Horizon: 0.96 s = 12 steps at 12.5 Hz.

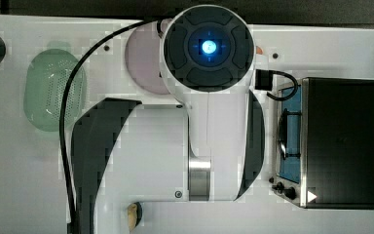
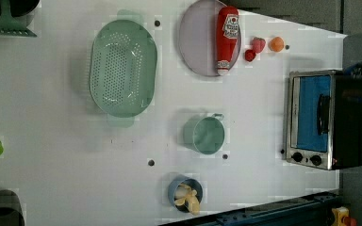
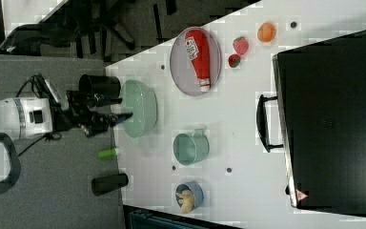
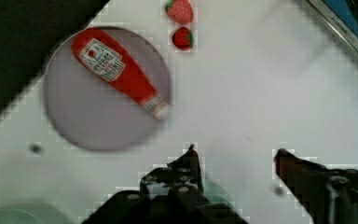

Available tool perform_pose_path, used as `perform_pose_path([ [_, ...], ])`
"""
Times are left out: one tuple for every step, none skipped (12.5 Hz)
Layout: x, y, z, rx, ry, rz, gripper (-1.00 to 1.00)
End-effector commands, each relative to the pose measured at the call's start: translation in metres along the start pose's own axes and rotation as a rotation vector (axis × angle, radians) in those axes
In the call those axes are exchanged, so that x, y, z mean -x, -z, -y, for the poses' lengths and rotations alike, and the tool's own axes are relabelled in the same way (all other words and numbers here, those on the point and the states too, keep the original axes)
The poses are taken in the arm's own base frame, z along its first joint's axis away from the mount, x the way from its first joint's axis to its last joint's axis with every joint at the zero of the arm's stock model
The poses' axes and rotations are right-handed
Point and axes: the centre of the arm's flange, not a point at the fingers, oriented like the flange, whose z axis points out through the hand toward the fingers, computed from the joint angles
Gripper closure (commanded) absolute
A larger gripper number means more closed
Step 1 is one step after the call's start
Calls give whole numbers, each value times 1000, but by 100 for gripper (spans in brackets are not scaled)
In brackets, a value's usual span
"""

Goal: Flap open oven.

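The oven [image 2: 344, 117] stands at the left view's right edge, with a black top [image 1: 343, 141] and a silver front frame. Its blue-tinted door [image 2: 313, 110] is shut, the black bar handle [image 3: 262, 123] sticking out in front and small black knobs [image 2: 306, 157] at one end. My gripper [image 4: 237, 156] is open with nothing between its fingers, hanging well above the white table. In the right view, the gripper [image 3: 123, 109] is far to the left of the oven, appearing in front of the green colander. A corner of the oven's door frame [image 4: 349, 28] edges into the wrist view.
On the table [image 2: 264, 108] lie a green colander [image 2: 122, 68], a plate [image 2: 193, 47] holding a ketchup bottle [image 2: 227, 37], two strawberries [image 2: 258, 44], an orange fruit [image 2: 276, 44], a green mug [image 2: 206, 134] and a blue cup [image 2: 185, 193]. The arm's body [image 1: 209, 97] covers the table's middle in the top view.
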Motion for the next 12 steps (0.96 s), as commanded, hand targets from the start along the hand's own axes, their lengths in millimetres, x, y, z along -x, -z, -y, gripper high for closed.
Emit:
perform_pose_path([
  [57, 68, -124, 18, 37, 65, -59],
  [57, 68, -124, 17, 37, 64, -80],
  [57, 68, -123, 18, 37, 64, -99],
  [57, 68, -124, 18, 37, 64, -100],
  [57, 68, -123, 18, 37, 64, -100],
  [57, 68, -123, 18, 37, 64, -89],
  [57, 68, -124, 18, 37, 65, -65],
  [56, 68, -124, 18, 36, 65, -39],
  [55, 67, -125, 19, 32, 66, -15],
  [53, 66, -127, 19, 28, 69, 8],
  [50, 65, -130, 20, 19, 73, 32],
  [45, 62, -133, 18, 9, 77, 55],
])
